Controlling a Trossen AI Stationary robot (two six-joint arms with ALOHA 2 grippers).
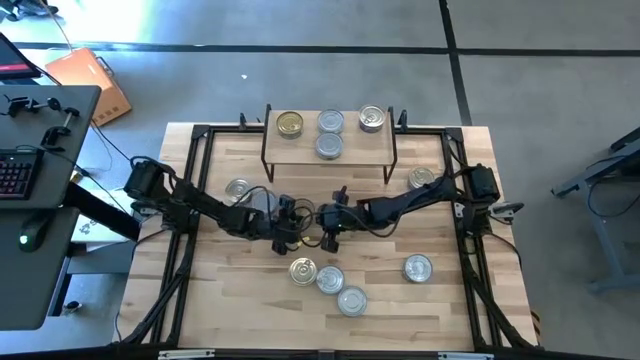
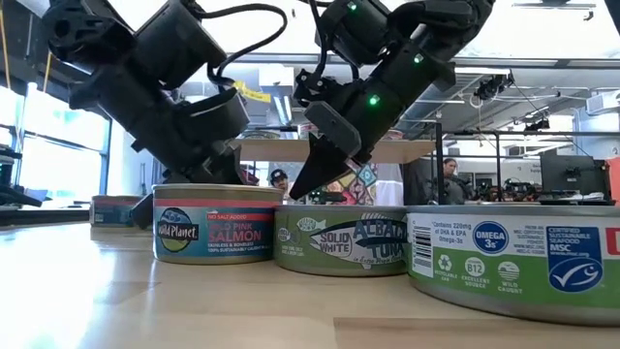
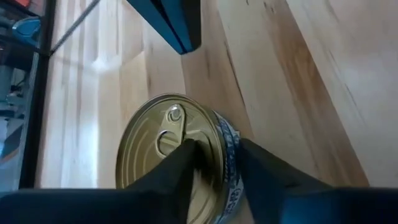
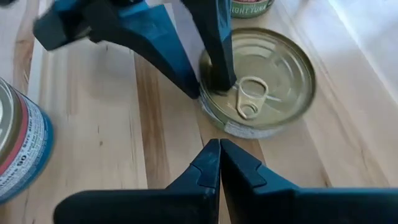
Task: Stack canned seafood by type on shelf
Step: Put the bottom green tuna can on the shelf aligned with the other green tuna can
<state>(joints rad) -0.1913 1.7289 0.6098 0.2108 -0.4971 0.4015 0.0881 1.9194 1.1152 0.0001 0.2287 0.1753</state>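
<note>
Both arms reach low toward the table's middle; left gripper (image 3: 214,165) fingers slightly parted, right gripper (image 4: 219,163) fingertips pressed together, the two nearly meeting.

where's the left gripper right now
In the high view the left gripper is mid-table beside the right gripper, just above the front cluster; its fingers straddle the rim of a gold-lidded can.

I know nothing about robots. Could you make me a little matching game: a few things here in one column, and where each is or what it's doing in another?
Things:
1. left end effector
2. right end effector
3. salmon can
4. shelf

States:
A. shut, tips together
B. carries four cans
C. fingers astride a gold-lidded can's rim
D. on the table beside a tuna can

Pairs: 1-C, 2-A, 3-D, 4-B
</note>
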